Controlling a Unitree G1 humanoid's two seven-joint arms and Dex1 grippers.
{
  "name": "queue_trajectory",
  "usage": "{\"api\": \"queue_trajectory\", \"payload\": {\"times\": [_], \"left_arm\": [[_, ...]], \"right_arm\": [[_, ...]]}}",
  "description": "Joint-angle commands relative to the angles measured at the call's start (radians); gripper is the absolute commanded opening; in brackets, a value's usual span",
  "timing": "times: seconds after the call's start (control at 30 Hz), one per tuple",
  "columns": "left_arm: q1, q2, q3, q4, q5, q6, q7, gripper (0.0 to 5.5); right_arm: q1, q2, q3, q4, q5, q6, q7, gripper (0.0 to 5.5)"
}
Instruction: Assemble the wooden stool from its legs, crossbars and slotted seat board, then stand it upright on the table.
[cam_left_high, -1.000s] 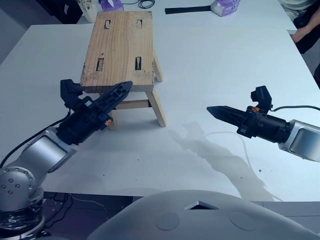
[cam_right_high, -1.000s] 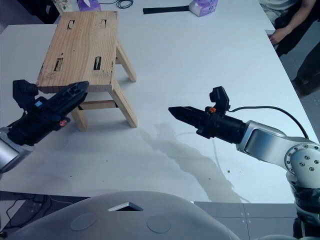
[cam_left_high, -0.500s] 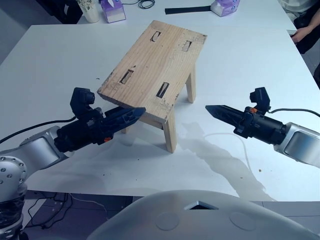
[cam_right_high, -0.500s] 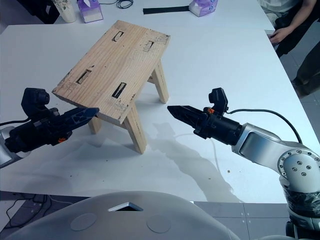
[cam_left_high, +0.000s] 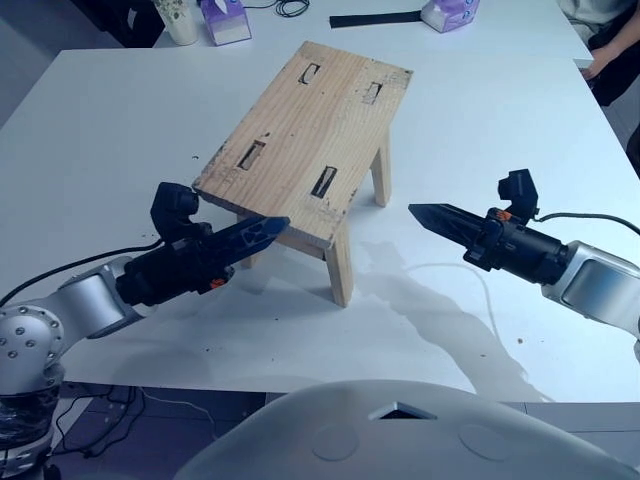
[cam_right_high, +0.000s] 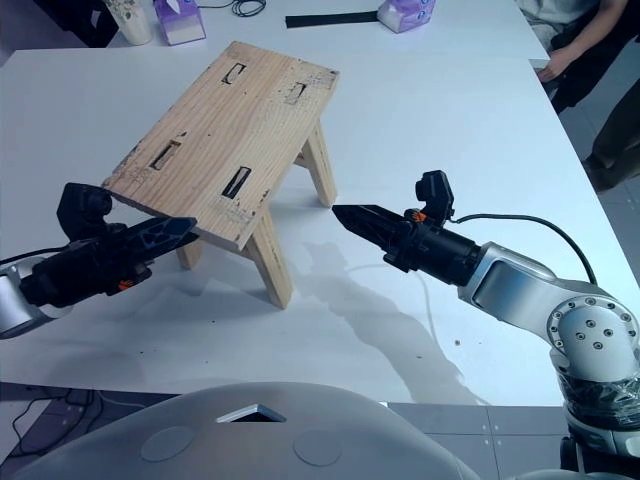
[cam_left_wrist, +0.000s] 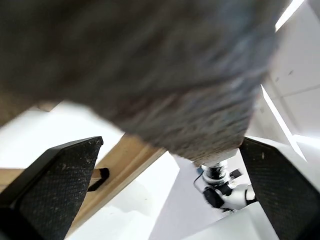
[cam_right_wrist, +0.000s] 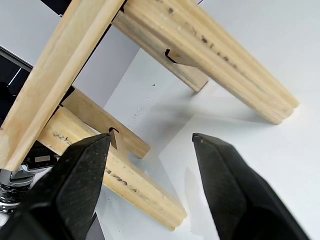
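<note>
Stool: it stands on its legs in the middle of the table, a bit toward the far edge, and is turned slantwise.
Seat: it lies flat on top of the legs, with four slots showing.
Front leg: its foot is on the table, near the front edge.
Left claw: its fingers are spread wide. The near end of the seat sits between them. It is hard to tell if they touch the wood.
Right claw: its fingers are apart and hold nothing. It hangs between the stool and the table's right edge, points at the stool and does not touch it.
Far left corner: a cup and a tissue box.
</note>
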Motion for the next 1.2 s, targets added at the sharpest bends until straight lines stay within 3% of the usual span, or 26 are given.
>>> {"api": "queue_trajectory", "payload": {"times": [0.03, 0.3, 0.47, 0.57, 0.67, 0.8, 0.93, 1.03, 1.2], "left_arm": [[-0.06, -0.097, -0.117, 0.029, 0.009, -0.058, 0.234, 4.88], [-0.266, -0.283, -0.225, 0.147, 0.062, -0.172, 0.513, 4.88], [0.009, -0.178, -0.03, -0.043, 0.008, -0.048, 0.319, 4.88], [0.026, -0.178, 0.003, -0.074, 0.008, -0.044, 0.264, 4.88], [-0.159, -0.273, -0.089, -0.013, 0.008, -0.12, 0.445, 4.88], [-0.293, -0.296, -0.152, 0.132, 0.042, -0.166, 0.627, 4.88], [-0.397, -0.376, -0.188, 0.187, 0.025, -0.206, 0.726, 5.39], [-0.449, -0.457, -0.178, 0.162, 0.009, -0.212, 0.792, 5.39], [-0.473, -0.668, -0.061, 0.127, 0.008, -0.273, 0.974, 5.39]], "right_arm": [[-0.034, 0.009, 0.016, 0.009, -0.006, 0.001, -0.007, 3.03], [-0.074, 0.03, 0.036, 0.039, -0.022, 0.003, -0.01, 3.03], [-0.074, 0.011, 0.012, 0.047, -0.003, 0.015, 0.002, 3.03], [-0.06, 0.012, -0.003, 0.045, -0.001, 0.012, 0.004, 3.03], [-0.075, 0.039, 0.023, 0.052, -0.028, 0.008, -0.001, 3.03], [-0.098, 0.057, 0.035, 0.06, -0.037, 0.006, -0.005, 3.03], [-0.085, 0.073, 0.031, 0.061, -0.053, 0.006, -0.003, 3.03], [-0.089, 0.084, 0.031, 0.061, -0.059, 0.005, -0.002, 3.03], [-0.075, 0.097, 0.028, 0.051, -0.063, 0.005, -0.007, 3.03]]}}
